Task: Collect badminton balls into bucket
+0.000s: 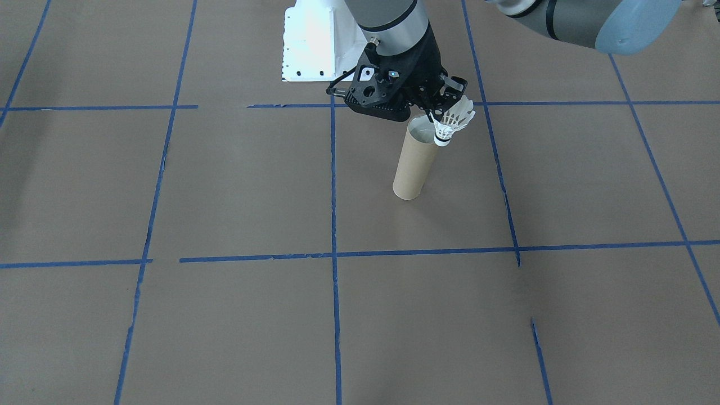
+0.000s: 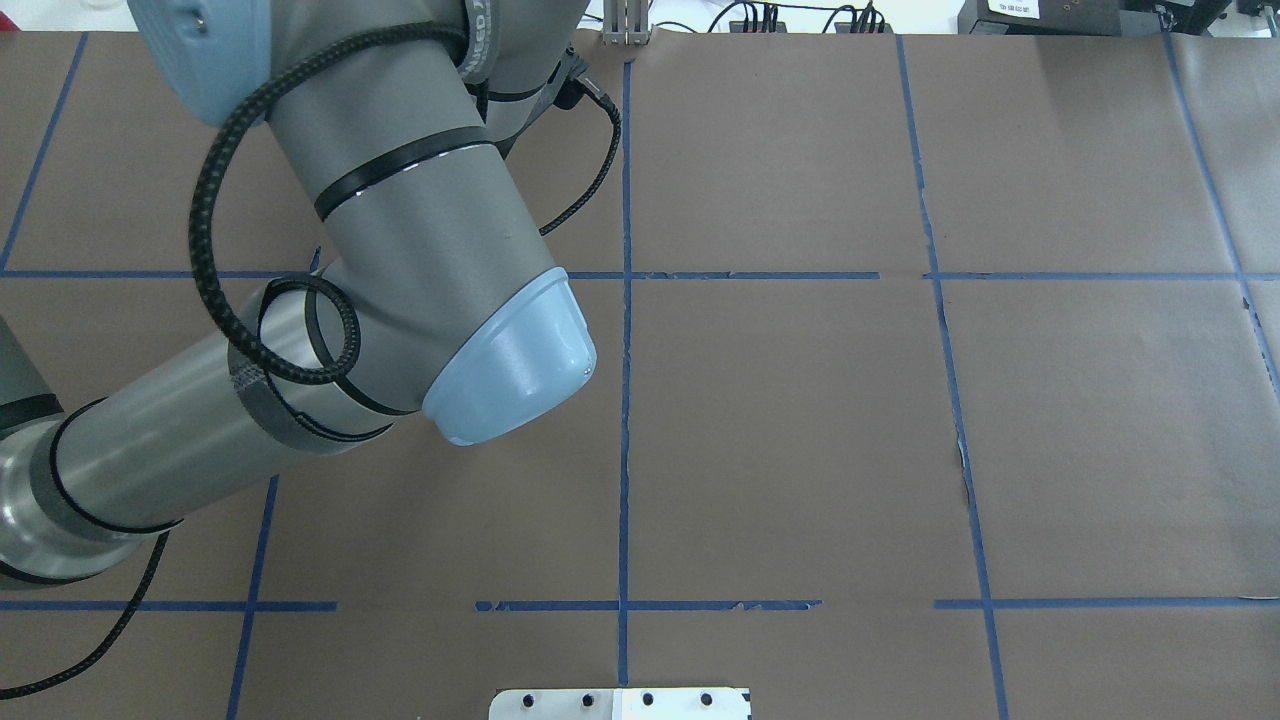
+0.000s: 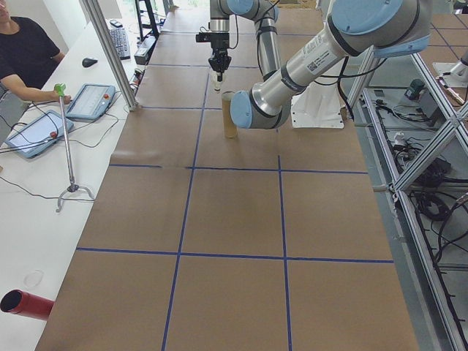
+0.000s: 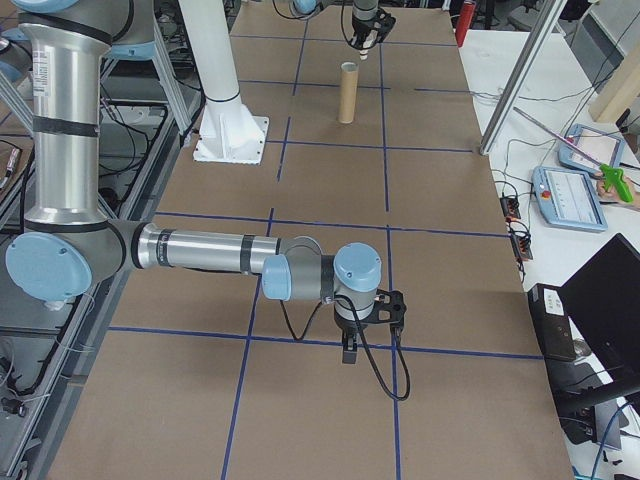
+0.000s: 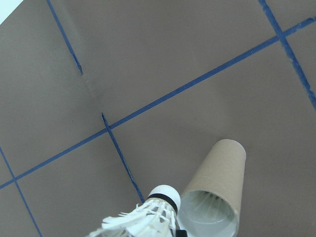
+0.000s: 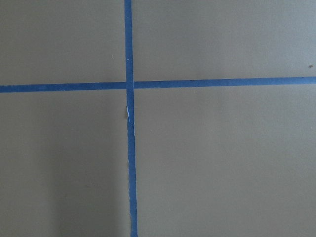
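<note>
- the bucket [image 1: 415, 165], a tan cardboard tube, stands upright on the brown table [image 1: 225, 185], mouth open; the left wrist view shows feathers of something white deep inside its pale interior.
- the left gripper [image 1: 444, 104] is clamped on the skirt of the shuttlecock [image 1: 453, 122], cork tip down, just above the tube's rim and slightly to one side.
- only the right side view shows the right gripper [image 4: 351, 345], low over the table, well apart from the bucket; whether it is open cannot be told.
- in the overhead view the left arm [image 2: 400, 250] hides bucket and shuttlecock.
</note>
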Action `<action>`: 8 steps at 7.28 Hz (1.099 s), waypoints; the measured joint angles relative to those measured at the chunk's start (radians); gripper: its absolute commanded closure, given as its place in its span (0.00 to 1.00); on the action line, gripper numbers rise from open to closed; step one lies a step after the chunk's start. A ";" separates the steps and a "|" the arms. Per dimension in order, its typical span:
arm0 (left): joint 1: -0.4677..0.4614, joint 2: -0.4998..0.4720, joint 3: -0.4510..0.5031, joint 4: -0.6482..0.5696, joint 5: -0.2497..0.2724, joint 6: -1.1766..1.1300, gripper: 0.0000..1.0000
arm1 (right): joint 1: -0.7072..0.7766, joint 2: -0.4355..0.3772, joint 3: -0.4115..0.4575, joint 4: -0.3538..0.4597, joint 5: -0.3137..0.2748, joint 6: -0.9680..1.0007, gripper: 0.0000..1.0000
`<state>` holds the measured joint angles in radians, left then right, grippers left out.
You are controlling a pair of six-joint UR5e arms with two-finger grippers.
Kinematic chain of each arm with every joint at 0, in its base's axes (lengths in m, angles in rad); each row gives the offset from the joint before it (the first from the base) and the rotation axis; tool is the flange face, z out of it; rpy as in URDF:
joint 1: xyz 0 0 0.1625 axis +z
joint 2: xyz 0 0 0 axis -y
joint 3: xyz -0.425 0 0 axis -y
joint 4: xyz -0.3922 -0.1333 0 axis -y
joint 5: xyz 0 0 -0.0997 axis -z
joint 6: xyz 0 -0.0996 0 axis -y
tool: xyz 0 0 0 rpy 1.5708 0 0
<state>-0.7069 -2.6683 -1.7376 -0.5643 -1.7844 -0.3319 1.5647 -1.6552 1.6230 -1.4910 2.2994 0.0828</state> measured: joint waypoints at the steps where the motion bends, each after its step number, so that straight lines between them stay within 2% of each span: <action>1: 0.001 0.006 0.002 0.004 -0.012 0.006 1.00 | 0.000 0.000 0.000 0.000 0.000 0.000 0.00; 8: 0.036 0.019 -0.019 0.028 -0.115 0.010 0.98 | 0.000 0.000 0.000 0.000 0.000 0.000 0.00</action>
<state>-0.6705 -2.6492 -1.7566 -0.5363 -1.8993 -0.3221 1.5647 -1.6552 1.6229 -1.4910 2.2994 0.0828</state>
